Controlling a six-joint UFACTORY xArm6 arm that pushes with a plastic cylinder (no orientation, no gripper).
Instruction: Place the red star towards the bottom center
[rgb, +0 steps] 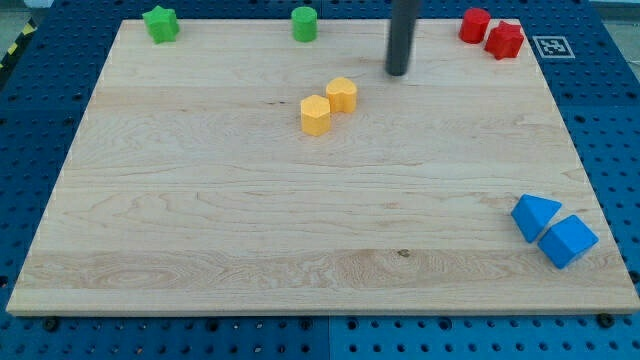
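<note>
8 blocks sit on our wooden board: from the view's left, a green star and green cylinder on the top edge, 2 touching yellow blocks near centre, then our tip, a bare rod with no jaws to open or shut. Right of it, the red star touches a second red block at the top-right corner, so we judge our tip needs to get above it to push it down-left. 2 blue blocks at lower right lie far from that path.
</note>
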